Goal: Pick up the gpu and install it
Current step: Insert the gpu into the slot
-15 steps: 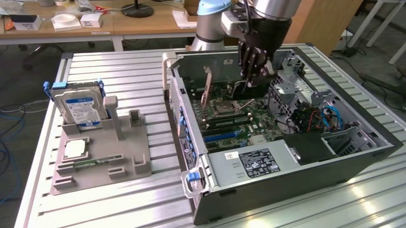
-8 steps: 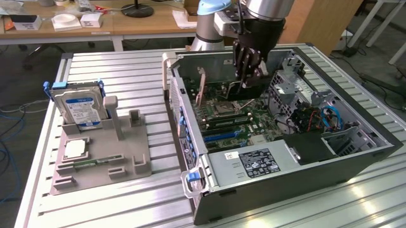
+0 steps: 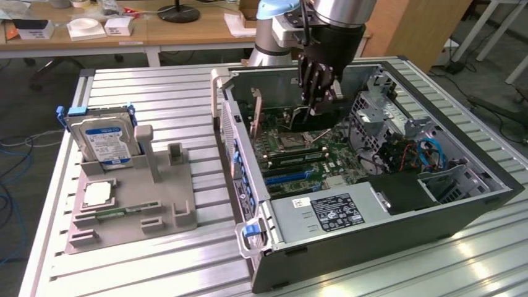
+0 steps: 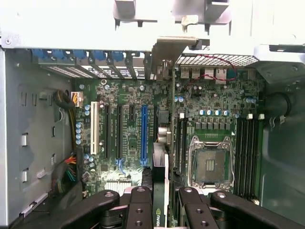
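Note:
The gpu point(image 4: 160, 164) shows edge-on in the wrist view, a thin card with a logo near the fingers and its silver end bracket point(image 4: 166, 53) at the case's rear wall. My gripper point(image 4: 162, 212) is shut on it, one black finger point(image 4: 139, 210) on each side. The card stands upright over the motherboard point(image 4: 126, 95), between the long blue slot point(image 4: 144, 133) and the open CPU socket point(image 4: 209, 164). I cannot tell whether it sits in a slot. In the exterior view my gripper point(image 3: 318, 114) reaches down into the open computer case point(image 3: 462, 210), with the gpu point(image 3: 256, 117) below it.
A grey holder point(image 3: 177, 198) on the exterior view's left carries a silver hard drive point(image 3: 103, 142) and a small CPU chip point(image 3: 97, 193). Inside the case are the power supply point(image 3: 330, 210), drive cage point(image 3: 387, 117) and loose cables point(image 3: 429, 154). Case walls hem the arm in.

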Tool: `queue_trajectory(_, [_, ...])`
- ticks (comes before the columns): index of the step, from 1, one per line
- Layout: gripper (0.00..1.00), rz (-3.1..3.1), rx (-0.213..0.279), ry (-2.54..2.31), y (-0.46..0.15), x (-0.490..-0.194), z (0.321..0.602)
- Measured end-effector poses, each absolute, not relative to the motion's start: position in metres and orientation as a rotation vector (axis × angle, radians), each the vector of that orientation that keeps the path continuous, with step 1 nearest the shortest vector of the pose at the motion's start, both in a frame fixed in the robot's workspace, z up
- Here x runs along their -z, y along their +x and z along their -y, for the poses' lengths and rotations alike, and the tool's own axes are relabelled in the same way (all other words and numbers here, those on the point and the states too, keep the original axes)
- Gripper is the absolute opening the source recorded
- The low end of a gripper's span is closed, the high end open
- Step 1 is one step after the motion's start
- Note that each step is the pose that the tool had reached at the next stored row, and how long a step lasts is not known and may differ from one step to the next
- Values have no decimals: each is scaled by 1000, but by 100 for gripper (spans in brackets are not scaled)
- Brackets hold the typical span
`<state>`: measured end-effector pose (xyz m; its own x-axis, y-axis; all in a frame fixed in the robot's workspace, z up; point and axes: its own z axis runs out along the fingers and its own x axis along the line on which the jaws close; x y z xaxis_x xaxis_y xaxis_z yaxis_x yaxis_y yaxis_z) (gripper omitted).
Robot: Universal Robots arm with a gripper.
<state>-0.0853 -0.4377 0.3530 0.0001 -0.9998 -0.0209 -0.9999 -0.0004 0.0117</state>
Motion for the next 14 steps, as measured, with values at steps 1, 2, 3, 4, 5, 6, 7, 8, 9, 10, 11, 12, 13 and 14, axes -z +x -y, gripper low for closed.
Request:
queue_trajectory(1, [26,-2216,-36,-2217,-85,-353,438])
queue_trajectory(2, [26,-2216,-36,-2217,-85,-353,438])
queue_trajectory(3, [26,-2216,-36,-2217,-85,-353,438])
queue_trajectory(4, [26,-2217,-36,-2217,-86,-353,438])
queue_trajectory(5, [26,-2217,-36,-2216,-86,-353,438])
queue_trajectory(6, [26,-2217,-36,-2217,-86,-353,438])
queue_trajectory(7, [26,-2216,-36,-2217,-86,-353,438])
queue_trajectory(8, [26,-2216,-36,-2217,-86,-353,438])
queue_trajectory(9, [26,-2216,-36,-2217,-86,-353,438])
queue_trajectory(10, [26,-2217,-36,-2217,-86,-353,438])
queue_trajectory(11, [26,-2216,-36,-2217,-86,-353,439])
queue_trajectory(12, [26,-2216,-36,-2217,-86,-353,440])
queue_trajectory(13, [26,-2216,-36,-2217,-86,-353,441])
queue_trajectory(14, [26,-2216,-36,-2217,-86,-353,441])
